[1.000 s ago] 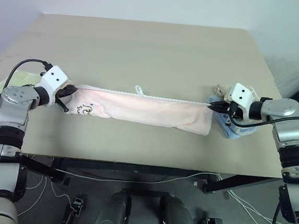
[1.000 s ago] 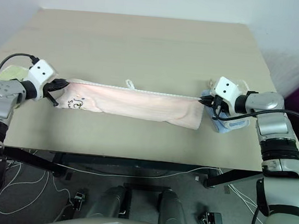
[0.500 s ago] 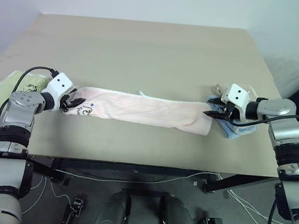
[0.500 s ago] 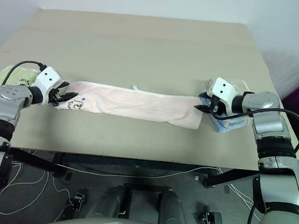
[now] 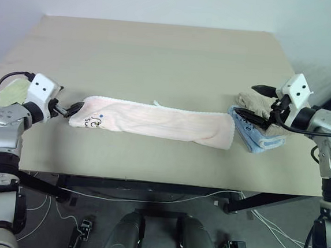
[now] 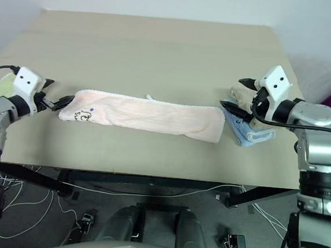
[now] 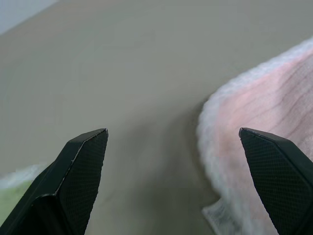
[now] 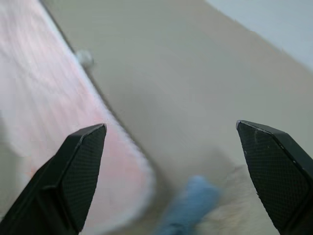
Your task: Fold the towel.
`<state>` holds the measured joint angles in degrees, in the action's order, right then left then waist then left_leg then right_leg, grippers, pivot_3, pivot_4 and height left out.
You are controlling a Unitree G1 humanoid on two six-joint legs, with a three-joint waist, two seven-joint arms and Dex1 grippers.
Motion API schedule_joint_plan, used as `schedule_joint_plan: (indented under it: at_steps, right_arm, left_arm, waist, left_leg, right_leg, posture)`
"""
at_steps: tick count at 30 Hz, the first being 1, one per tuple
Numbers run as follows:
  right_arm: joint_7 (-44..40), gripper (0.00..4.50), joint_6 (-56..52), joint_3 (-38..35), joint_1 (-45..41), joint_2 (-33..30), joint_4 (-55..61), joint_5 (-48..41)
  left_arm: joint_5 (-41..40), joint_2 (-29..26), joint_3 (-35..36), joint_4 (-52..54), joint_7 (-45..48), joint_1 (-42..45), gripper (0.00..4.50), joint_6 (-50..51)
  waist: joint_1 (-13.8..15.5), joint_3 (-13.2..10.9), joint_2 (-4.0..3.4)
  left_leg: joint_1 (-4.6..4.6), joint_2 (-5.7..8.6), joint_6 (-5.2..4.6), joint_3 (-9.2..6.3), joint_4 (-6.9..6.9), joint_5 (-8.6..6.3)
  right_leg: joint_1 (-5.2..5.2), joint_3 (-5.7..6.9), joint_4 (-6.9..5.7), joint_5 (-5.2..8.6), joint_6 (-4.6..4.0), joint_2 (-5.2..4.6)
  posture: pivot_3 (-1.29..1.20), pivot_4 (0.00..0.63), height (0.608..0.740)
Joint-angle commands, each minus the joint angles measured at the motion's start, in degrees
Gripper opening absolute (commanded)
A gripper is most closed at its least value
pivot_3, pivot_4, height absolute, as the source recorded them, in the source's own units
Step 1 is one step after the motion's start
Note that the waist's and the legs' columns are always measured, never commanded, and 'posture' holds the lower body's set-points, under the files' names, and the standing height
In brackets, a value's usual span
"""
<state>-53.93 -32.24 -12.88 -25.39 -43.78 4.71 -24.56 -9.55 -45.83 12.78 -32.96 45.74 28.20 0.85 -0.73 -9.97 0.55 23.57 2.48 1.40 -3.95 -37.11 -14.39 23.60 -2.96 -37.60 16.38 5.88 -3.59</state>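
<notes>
The towel (image 5: 154, 120), pale pink with a white scalloped trim along its far edge, is laid flat across the middle of the tabletop (image 5: 160, 54), stretched as a long band from left of centre to right of centre in the head views. A small white loop tag (image 5: 156, 103) is seen at its upper edge, and a small dark printed mark (image 5: 93, 121) sits near its left end.

The left pincer (image 5: 62, 109) is seen at the left of the frame, just beside the towel's left end. Its two black fingers are spread wide and nothing is held between them; in the left wrist view the bare tabletop lies between the fingertips (image 7: 88, 152), with the pink terry edge beside one of them. Whether a fingertip touches the cloth cannot be told.

The right pincer (image 5: 257, 101) is raised at the right of the frame, above the towel's right end and apart from it. Its fingers are likewise spread wide, with nothing gripped; in the right wrist view the pink cloth and tabletop are seen beyond the fingertips (image 8: 85, 152).

A folded light blue towel (image 5: 257, 138) lies just beside the pink towel's right end, with a beige towel (image 5: 254, 101) beside it, under the right pincer. A light green towel (image 5: 8, 94) lies at the left edge of the tabletop, behind the left arm.
</notes>
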Motion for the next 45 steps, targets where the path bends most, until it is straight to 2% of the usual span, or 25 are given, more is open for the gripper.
schedule_joint_plan:
  at_steps: [1, 5, 9, 11, 14, 18, 21, 24, 35, 38, 45]
  right_arm:
    - [6.9, 4.47, -16.7, -6.7, 5.2, 3.5, 12.5, -14.4]
    - [19.7, 4.47, -34.2, -13.4, 9.5, 11.9, 16.3, -31.3]
    - [36.3, 4.47, -41.4, -19.4, 12.2, 19.5, 15.1, -46.6]
    - [47.3, 4.47, -40.2, -19.8, 15.2, 22.0, 13.7, -58.7]
    - [58.9, 4.47, -36.7, -14.8, 22.0, 22.3, 16.1, -71.0]
    - [75.1, 4.47, -26.1, -9.0, 25.6, 23.1, 15.5, -82.6]
    - [82.1, 4.47, -19.8, -6.3, 26.5, 23.3, 15.0, -86.4]
    - [84.5, 4.47, -15.2, -4.8, 25.4, 23.4, 14.1, -86.6]
    - [87.8, 4.47, -4.7, -3.1, 19.7, 27.6, 7.7, -78.3]
    - [89.0, 3.9, -3.3, -3.6, 19.3, 28.6, 7.0, -77.3]
    - [91.0, 1.36, -0.7, -4.9, 19.3, 29.6, 8.1, -75.9]
  left_arm:
    - [-3.0, -2.3, 2.8, 8.1, 2.6, -4.0, 4.5, 0.6]
    - [-6.2, -2.7, 2.8, 15.1, 7.5, -8.2, 4.5, 1.6]
    - [-7.3, -2.6, 0.7, 20.3, 11.6, -10.5, 4.5, 2.8]
    - [-7.3, -2.2, -0.8, 23.1, 13.6, -11.7, 4.5, 2.7]
    - [-8.1, -1.0, -2.4, 27.0, 14.9, -12.8, 4.5, 3.6]
    - [-9.7, 0.6, -3.9, 31.5, 15.7, -14.0, 4.5, 5.6]
    - [-9.8, 1.5, -5.5, 33.6, 16.3, -15.0, 4.5, 6.6]
    - [-9.6, 2.4, -6.4, 33.9, 16.1, -15.2, 4.5, 6.7]
    - [-9.6, 4.7, -6.9, 35.3, 14.4, -15.0, 4.5, 7.0]
    - [-9.6, 4.9, -6.7, 35.6, 14.1, -15.6, 4.5, 6.9]
    - [-9.5, 5.3, -6.8, 35.6, 13.4, -15.8, 4.5, 6.8]
  waist:
    - [0.0, 0.0, 0.02]
    - [0.1, 0.0, 0.05]
    - [0.1, 0.1, 0.07]
    - [0.1, 0.1, 0.05]
    - [0.0, 0.1, 0.05]
    - [-0.5, 0.1, 0.05]
    - [-0.4, 0.1, 0.03]
    - [-0.4, 0.1, 0.03]
    - [-0.3, 0.1, 0.08]
    - [-0.3, 0.1, 0.08]
    - [-0.1, 0.1, 0.08]
  left_leg:
    - [0.0, -0.01, 0.0, -0.03, 0.0, 0.0]
    - [-0.04, 0.02, 0.0, -0.05, 0.01, 0.0]
    - [-0.04, 0.02, 0.01, -0.15, 0.04, -0.01]
    - [-0.05, 0.02, 0.01, -0.14, 0.07, -0.01]
    - [-0.05, 0.01, 0.0, -0.14, 0.13, -0.01]
    - [-0.08, 0.01, -0.01, -0.11, 0.09, 0.0]
    - [-0.12, -0.02, -0.01, -0.1, 0.1, 0.0]
    - [-0.12, -0.03, -0.01, -0.08, 0.09, 0.0]
    - [-0.17, -0.03, -0.02, -0.06, 0.06, 0.0]
    - [-0.21, -0.04, -0.02, -0.06, 0.06, 0.0]
    - [-0.2, -0.03, -0.02, -0.06, 0.06, 0.0]
  right_leg:
    - [-0.03, 0.0, 0.03, 0.0, 0.0, -0.01]
    - [-0.09, 0.0, 0.03, -0.01, -0.01, -0.06]
    - [-0.16, 0.02, 0.12, 0.0, -0.02, -0.09]
    - [-0.15, 0.02, 0.12, 0.0, -0.02, -0.1]
    - [-0.15, 0.02, 0.17, 0.0, -0.03, -0.09]
    - [-0.17, 0.0, 0.13, 0.0, -0.02, -0.08]
    - [-0.18, -0.01, 0.11, 0.01, -0.02, -0.02]
    - [-0.2, 0.01, 0.12, 0.01, -0.01, 0.02]
    - [-0.25, 0.04, 0.13, 0.01, -0.01, 0.06]
    - [-0.29, 0.04, 0.12, 0.0, -0.01, 0.06]
    - [-0.29, 0.04, 0.13, 0.01, -0.01, 0.05]
  posture:
    - [0.0, 0.15, 0.74]
    - [0.0, 0.15, 0.74]
    - [0.0, 0.15, 0.74]
    - [0.0, 0.15, 0.74]
    - [0.0, 0.15, 0.74]
    - [0.0, 0.15, 0.74]
    - [0.0, 0.15, 0.74]
    - [0.0, 0.15, 0.74]
    - [0.0, 0.15, 0.74]
    - [0.0, 0.15, 0.74]
    - [0.0, 0.15, 0.74]
